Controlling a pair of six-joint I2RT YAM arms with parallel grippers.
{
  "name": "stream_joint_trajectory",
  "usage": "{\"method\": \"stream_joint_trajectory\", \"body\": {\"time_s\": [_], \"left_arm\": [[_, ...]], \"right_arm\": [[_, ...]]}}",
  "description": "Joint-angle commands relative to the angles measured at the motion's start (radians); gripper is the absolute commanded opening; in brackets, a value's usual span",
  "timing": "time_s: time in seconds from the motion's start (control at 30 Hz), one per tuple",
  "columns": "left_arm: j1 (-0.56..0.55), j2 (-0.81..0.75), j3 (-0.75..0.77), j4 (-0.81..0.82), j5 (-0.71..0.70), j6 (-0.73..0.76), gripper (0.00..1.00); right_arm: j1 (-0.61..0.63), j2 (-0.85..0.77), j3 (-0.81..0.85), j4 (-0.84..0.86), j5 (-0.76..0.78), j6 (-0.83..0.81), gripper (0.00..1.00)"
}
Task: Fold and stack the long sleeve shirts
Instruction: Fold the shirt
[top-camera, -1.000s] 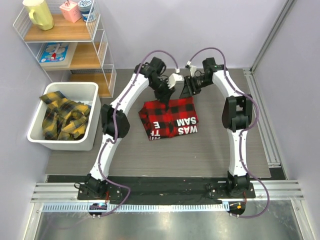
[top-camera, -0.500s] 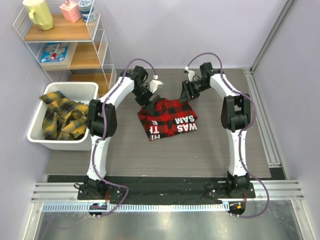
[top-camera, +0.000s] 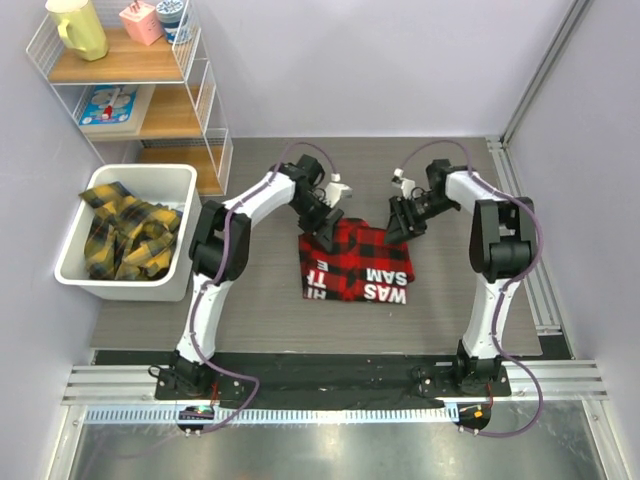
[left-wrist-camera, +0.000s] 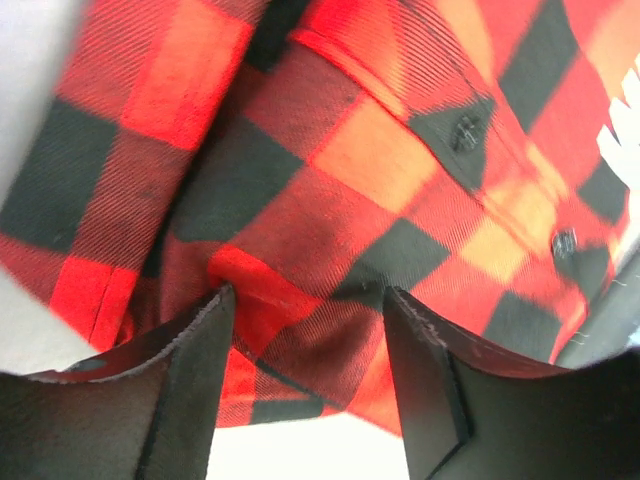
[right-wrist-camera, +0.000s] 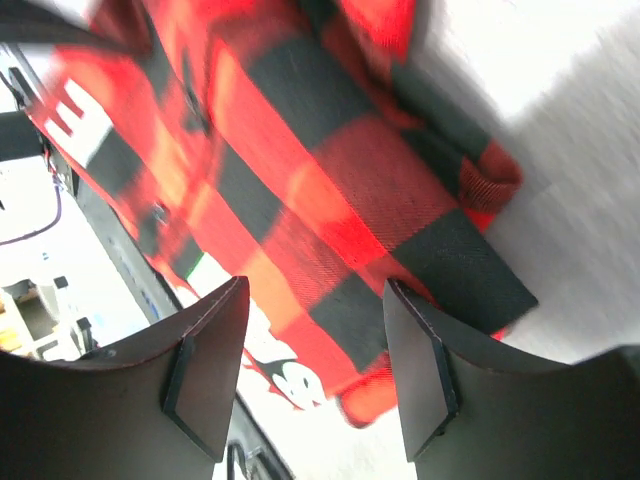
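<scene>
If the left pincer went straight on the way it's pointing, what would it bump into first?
The red-and-black shirt. The left pincer points right into its cloth, so close that it may be touching it now; I can't tell the gap.

The red-and-black checked flannel shirt (top-camera: 355, 262) has slid along the grey counter (top-camera: 250, 300). A second ago it lay nearer the far edge. Now it sits closer to the arm bases and a little further right. Its white block lettering (top-camera: 385, 292) has come along with it and has tilted slightly.

The left fingers (left-wrist-camera: 185, 400) were above the shirt's far edge, swung out left half a second ago, and are now down on the far left corner of the shirt. The right fingers (right-wrist-camera: 210, 370) have drawn nearer as well, onto the far right corner. The right arm's elbow has moved further right and nearer.
</scene>
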Motion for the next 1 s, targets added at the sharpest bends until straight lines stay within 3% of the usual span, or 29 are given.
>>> {"method": "stream_joint_trajectory", "body": {"time_s": [0.0,0.1,0.23,0.33,0.5,0.53,0.57,0.73,0.97], "left_arm": [[-0.043,-0.117,-0.138,0.067,0.115,-0.095,0.64],[0.029,-0.2,-0.178,0.098,0.169,-0.086,0.72],[0.068,-0.274,-0.195,0.106,0.184,-0.035,0.79],[0.059,-0.285,-0.224,0.119,0.172,-0.079,0.79],[0.054,-0.262,-0.262,0.285,0.108,-0.218,0.77],[0.037,-0.247,-0.25,0.282,0.094,-0.215,0.76],[0.031,-0.222,-0.216,0.274,0.094,-0.187,0.75],[-0.006,-0.127,-0.114,0.218,0.091,-0.1,0.7],[-0.067,-0.076,-0.075,0.164,0.043,0.023,0.68]], "right_arm": [[-0.061,-0.179,-0.021,-0.149,0.024,-0.133,0.63],[-0.1,-0.256,-0.069,-0.142,0.048,-0.154,0.66],[-0.138,-0.24,-0.093,-0.081,0.099,-0.144,0.7],[-0.146,-0.183,-0.101,0.0,0.149,-0.089,0.77],[-0.158,-0.112,-0.135,0.079,0.113,0.019,0.84],[-0.158,-0.109,-0.145,0.091,0.111,0.028,0.96],[-0.158,-0.112,-0.165,0.109,0.111,0.031,0.97],[-0.16,-0.111,-0.19,0.12,0.047,0.031,0.93],[-0.158,-0.112,-0.224,0.102,-0.044,0.021,0.75]]}}
